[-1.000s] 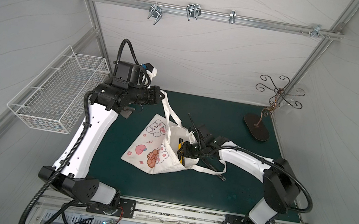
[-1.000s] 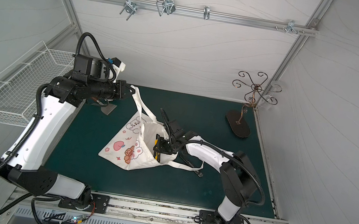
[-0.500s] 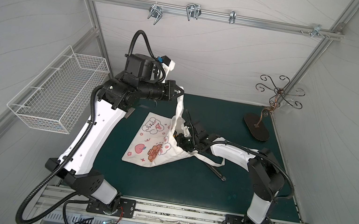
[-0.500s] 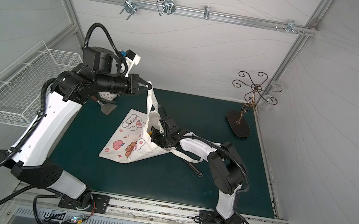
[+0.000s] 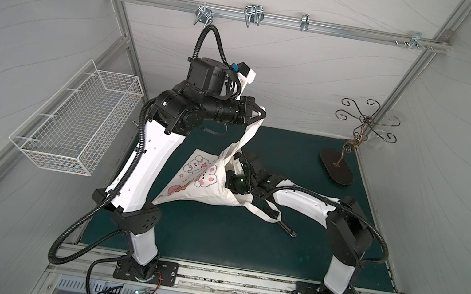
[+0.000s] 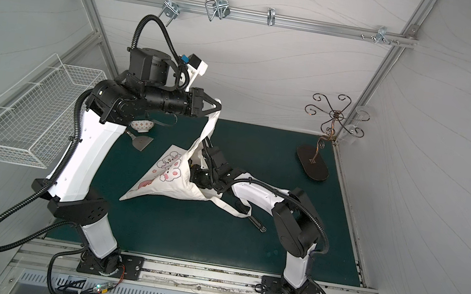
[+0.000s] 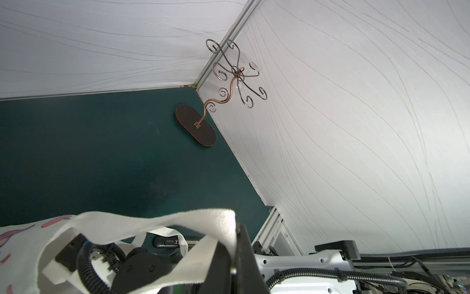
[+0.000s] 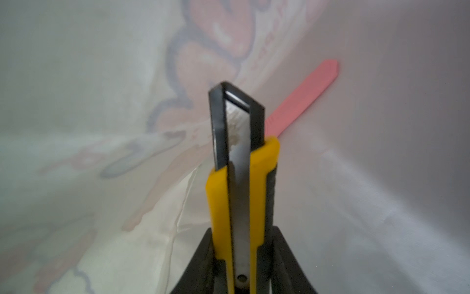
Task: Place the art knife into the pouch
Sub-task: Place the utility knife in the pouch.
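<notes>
— Where is the art knife [image 8: 240, 183] right now?

— Inside the pouch [image 5: 199, 180], nose first. The right gripper [image 8: 241, 254] has its jaws closed partway, clamping the yellow handle from both sides. In the right wrist view printed cloth surrounds it, and a pink strip [image 8: 305, 96] lies deeper in.

— And the mouth of the bag?

— The left gripper [image 5: 260, 114] is pinched fully shut on one strap [image 5: 247, 133] and held high. The pouch hangs from it, with its lower edge on the green mat [image 5: 212, 237].

— How will the knife handle?

— Light and rigid, I judge: a hard plastic shell around a metal channel. The smooth sides could slip, though the grip across the handle looks square. (Whether any blade edge stands out past the holder I cannot tell.)

— And the cloth?

— Soft and limp. It gives no support and could catch on the knife's nose. Letting go low, near the bottom fold, seems safest, since the knife will slide wherever the fabric slopes.
</notes>
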Controlling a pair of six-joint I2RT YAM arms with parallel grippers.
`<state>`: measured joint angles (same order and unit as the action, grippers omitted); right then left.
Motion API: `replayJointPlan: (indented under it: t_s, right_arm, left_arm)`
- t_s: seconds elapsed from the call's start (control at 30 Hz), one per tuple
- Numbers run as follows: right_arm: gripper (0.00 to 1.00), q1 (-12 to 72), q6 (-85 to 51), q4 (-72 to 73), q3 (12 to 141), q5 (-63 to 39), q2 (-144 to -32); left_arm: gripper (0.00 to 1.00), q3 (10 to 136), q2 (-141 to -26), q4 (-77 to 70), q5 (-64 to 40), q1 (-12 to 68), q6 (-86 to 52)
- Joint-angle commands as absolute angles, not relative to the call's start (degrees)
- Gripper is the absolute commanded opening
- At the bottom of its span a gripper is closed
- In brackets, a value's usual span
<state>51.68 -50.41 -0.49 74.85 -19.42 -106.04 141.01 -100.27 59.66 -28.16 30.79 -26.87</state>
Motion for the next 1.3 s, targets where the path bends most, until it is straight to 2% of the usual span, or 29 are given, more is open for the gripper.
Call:
replayJointPlan:
  t_s: [0.0, 0.27, 0.47, 0.53, 0.7, 0.83, 0.9, 0.97, 1.1, 1.27]
  right_arm:
    - [0.05, 49.3, -51.6, 5.6, 76.4, -23.0, -108.4]
    - [0.06, 49.6, -50.8, 3.1, 88.7, -31.4, -118.8]
    - [0.07, 50.9, -48.6, -0.5, 91.6, -30.4, -123.6]
    - [0.11, 50.9, -48.6, -0.1, 92.5, -31.0, -125.0]
    - [0.22, 51.0, -49.6, 0.1, 95.8, -33.0, -129.0]
    - [0.37, 50.8, -49.0, -0.7, 95.1, -32.2, -129.0]
    - [0.58, 50.8, -47.8, -1.2, 92.8, -30.4, -126.8]
    - [0.68, 50.5, -46.2, -2.6, 90.9, -28.9, -124.4]
    - [0.75, 49.2, -45.3, -3.9, 87.1, -28.8, -119.6]
    - [0.76, 47.3, -44.8, -4.4, 82.3, -29.8, -113.6]
  left_arm:
    - [0.00, 143.7, -99.7, 55.3, -29.5, 31.2, -28.9]
    - [0.00, 148.0, -103.2, 54.6, -30.1, 32.0, -30.8]
    - [0.00, 148.3, -103.5, 54.3, -29.8, 32.1, -30.4]
    - [0.00, 148.2, -103.7, 54.0, -29.9, 32.0, -30.5]
    - [0.00, 148.2, -103.6, 53.1, -29.8, 31.9, -30.8]
    - [0.00, 147.6, -103.3, 54.5, -28.7, 32.0, -29.3]
    - [0.00, 146.0, -102.5, 54.9, -27.5, 31.9, -28.2]
    - [0.00, 143.4, -101.3, 54.1, -26.9, 31.8, -27.8]
    - [0.00, 139.4, -99.8, 50.5, -28.4, 30.7, -29.7]
    - [0.00, 135.7, -98.5, 49.9, -28.7, 29.3, -29.4]
